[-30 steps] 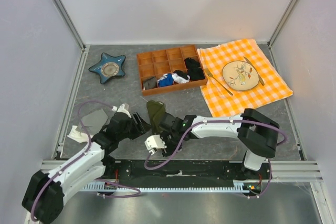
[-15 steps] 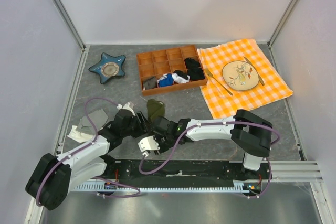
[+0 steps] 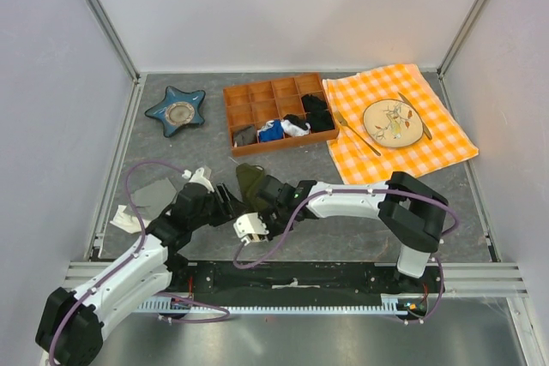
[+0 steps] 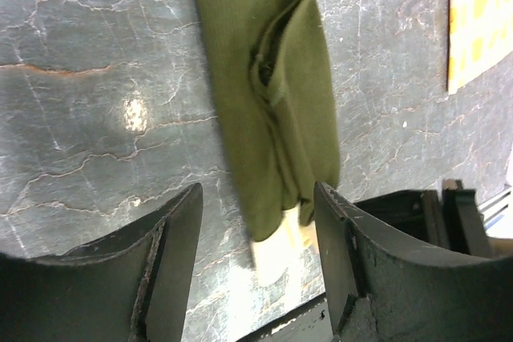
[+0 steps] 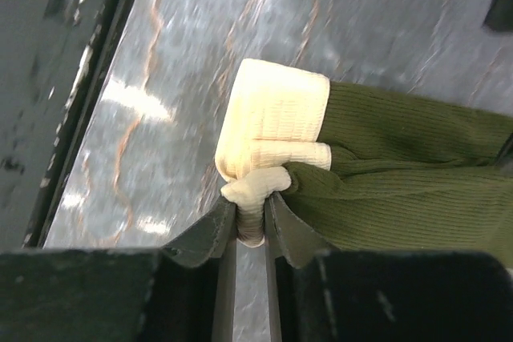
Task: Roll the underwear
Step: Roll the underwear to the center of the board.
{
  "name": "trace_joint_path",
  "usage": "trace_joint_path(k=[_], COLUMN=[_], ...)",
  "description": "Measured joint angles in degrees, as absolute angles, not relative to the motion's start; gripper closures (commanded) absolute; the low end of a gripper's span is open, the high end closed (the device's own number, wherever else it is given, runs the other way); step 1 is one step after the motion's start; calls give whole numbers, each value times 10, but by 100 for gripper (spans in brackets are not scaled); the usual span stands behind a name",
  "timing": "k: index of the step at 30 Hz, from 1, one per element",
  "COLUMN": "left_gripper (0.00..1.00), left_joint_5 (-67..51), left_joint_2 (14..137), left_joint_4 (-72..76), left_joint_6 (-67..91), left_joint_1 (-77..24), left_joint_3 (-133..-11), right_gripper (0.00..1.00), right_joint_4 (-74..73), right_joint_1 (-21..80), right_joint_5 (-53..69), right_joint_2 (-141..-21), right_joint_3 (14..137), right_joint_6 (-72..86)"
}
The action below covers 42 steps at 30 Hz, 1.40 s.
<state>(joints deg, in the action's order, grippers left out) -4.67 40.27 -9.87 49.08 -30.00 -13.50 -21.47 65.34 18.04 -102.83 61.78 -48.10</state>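
A dark grey, marble-veined tabletop [image 3: 171, 160] fills the middle of the overhead frame, boxed in by plain white panel walls [image 3: 283, 6] at the top, left and right. Slanted aluminium posts [image 3: 101, 16] mark the upper corners (one each side). A silver metal rail [image 3: 480, 276] crosses the lower frame above a brushed steel sheet [image 3: 343, 340]. Soft glare spots [image 4: 135, 114] shine on the stone-look surface.

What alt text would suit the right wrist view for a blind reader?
The right gripper is shut on the cream waistband of the olive-green underwear, a folded strip lying on the grey marbled table and running off right.
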Motion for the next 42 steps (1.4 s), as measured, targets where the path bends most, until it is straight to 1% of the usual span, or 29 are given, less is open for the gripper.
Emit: trace_joint_path(k=[9,13,16,20,29,32,36,42], left_gripper=[37,38,38,39,37,37,35,34], left_joint_5=[-80,-100,-107,-104,-53,-23,39,120], left_joint_2=[386,383,383,377,340,366,434,523], left_joint_4=[-119,-117,-112,-100,-37,-5,22,45], left_joint_6=[468,453,440,415,331,300,253,175], left_joint_1=[-300,-321,-363,-441,-597,-653,-716,-779], left_joint_3=[-135,-135,-135,-135,-132,-132,-140,-179], right_gripper=[87,87,87,86,85,85,84,83], right_joint_4=[-402,-492,-563,-649,-771,-787,-801,-805], right_joint_1=[591,551,514,467,417,408,403,397], right_joint_5=[251,279,301,337,405,418,427,435], right_joint_2=[-1001,-1002,-1024,-1090,-1214,-1230,-1244,-1249], right_joint_3=[615,616,629,676,766,770,770,770], right_joint_6=[-550,-578,-600,-623,-660,-668,-672,-667])
